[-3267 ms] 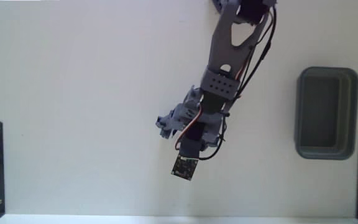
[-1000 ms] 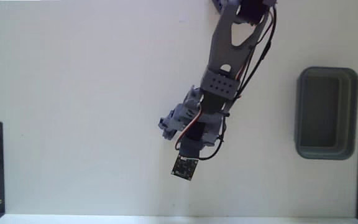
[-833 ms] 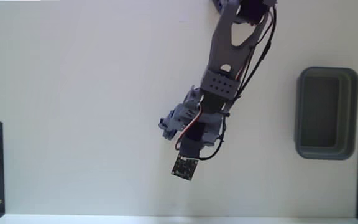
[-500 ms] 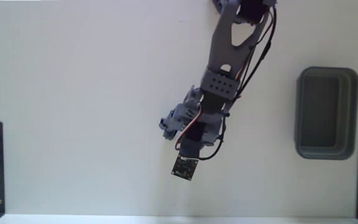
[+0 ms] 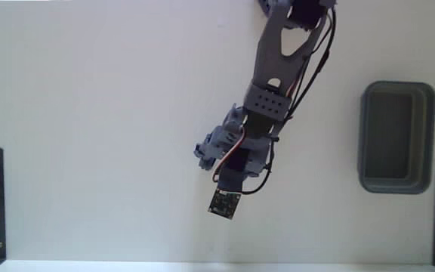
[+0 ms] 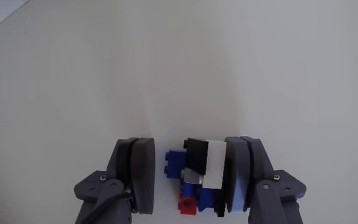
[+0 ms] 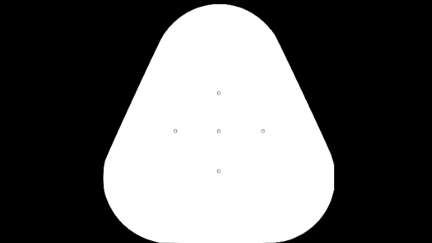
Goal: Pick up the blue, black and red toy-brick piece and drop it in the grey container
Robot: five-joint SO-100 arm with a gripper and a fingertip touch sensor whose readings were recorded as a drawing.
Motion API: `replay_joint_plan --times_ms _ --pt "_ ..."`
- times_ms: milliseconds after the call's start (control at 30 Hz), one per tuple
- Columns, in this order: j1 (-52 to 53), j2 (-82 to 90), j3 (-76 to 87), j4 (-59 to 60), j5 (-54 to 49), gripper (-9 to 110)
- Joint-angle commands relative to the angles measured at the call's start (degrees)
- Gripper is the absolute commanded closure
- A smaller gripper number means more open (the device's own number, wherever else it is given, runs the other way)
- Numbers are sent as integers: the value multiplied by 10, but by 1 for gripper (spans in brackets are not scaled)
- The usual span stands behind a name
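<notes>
White bench fills both views, bare and evenly lit, with the arm reaching down over it from the top edge of the fixed view.

In the wrist view the tool straddles the toy-brick piece. Its jaws are apart: the right-hand pad looks to lie against the white and black end of the piece, or just beside it, while a sliver of bench shows between the left-hand pad and the blue brick. So the tool is not clamped yet, and the piece sits on the bench between the fingers. In the fixed view the piece is hidden under the arm's head.

The piece is an uneven cluster, with black and white parts on one side, blue in the middle and a red bit nearest the camera. Should the jaws close with contact on one side only, I judge that the left pad could push the cluster sideways or twist it before both pads bear on it. A grip on a corner or on a single protruding brick might hold poorly, and the piece could slip out in the lift or in the carry.

Well apart, at the right edge of the fixed view, lies the grey container. The carry across to it is long, so a weak grip would likely drop the piece short of the rim.
</notes>
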State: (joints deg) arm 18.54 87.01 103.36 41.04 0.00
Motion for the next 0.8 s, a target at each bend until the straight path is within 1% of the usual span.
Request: replay_joint_plan --times_ms 0,767 --pt "11 18 -4 -8 0 36" --pt "11 18 -4 -8 0 43"
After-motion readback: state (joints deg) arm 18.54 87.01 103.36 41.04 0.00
